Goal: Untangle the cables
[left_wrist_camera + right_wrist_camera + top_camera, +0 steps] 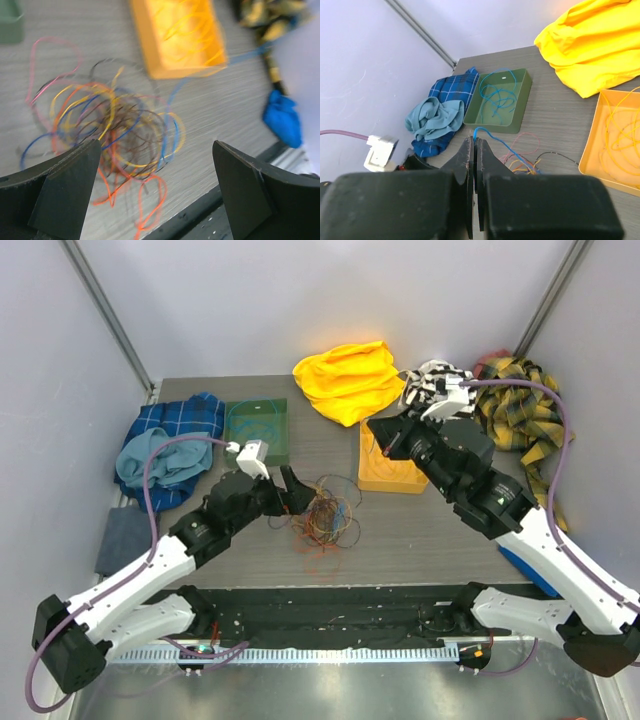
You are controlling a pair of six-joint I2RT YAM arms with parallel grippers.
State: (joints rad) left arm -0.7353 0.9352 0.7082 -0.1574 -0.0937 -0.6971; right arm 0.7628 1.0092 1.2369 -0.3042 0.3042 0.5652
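The left end effector [291,490], jaws wide, hovers just left of the cables [326,512], nearer than the right end effector [474,144], which pinches a blue cable [485,131] far-right.

White-and-black arms [150,568] (purple hoses [148,480]), black fingers [70,190]

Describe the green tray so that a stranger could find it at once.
On the grey table, look at the far left, just right of the blue plaid cloth. There sits a shallow green tray. Unlike the orange tray, it holds only blue cables.
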